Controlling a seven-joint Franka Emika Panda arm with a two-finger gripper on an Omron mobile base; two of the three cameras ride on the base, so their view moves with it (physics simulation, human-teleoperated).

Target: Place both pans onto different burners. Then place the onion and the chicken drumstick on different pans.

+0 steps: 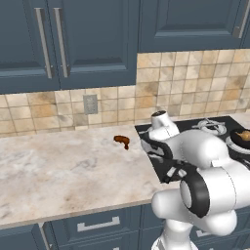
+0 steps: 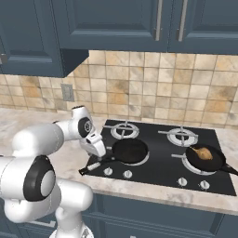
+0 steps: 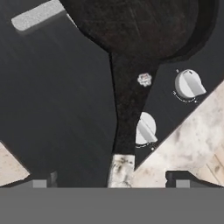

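One black pan (image 2: 130, 150) sits on the front left burner, and its long handle (image 2: 93, 166) points out over the cooktop's front left corner. My gripper (image 2: 102, 155) hovers just over that handle, open. In the hand view the pan (image 3: 140, 26) is at the top and its handle runs down to the pale tip (image 3: 120, 169), which lies between my spread fingertips (image 3: 41, 181) without touching them. The second pan (image 2: 207, 158) rests on the front right burner with the onion (image 2: 202, 152) inside it. The chicken drumstick (image 1: 122, 141) lies on the counter, left of the cooktop.
Two back burners (image 2: 124, 130) (image 2: 183, 136) stand bare on the black cooktop (image 2: 158, 169). White knobs (image 3: 189, 84) line its front edge. Marble counter (image 1: 58, 171) stretches to the left, with dark blue cabinets overhead and a tiled wall behind.
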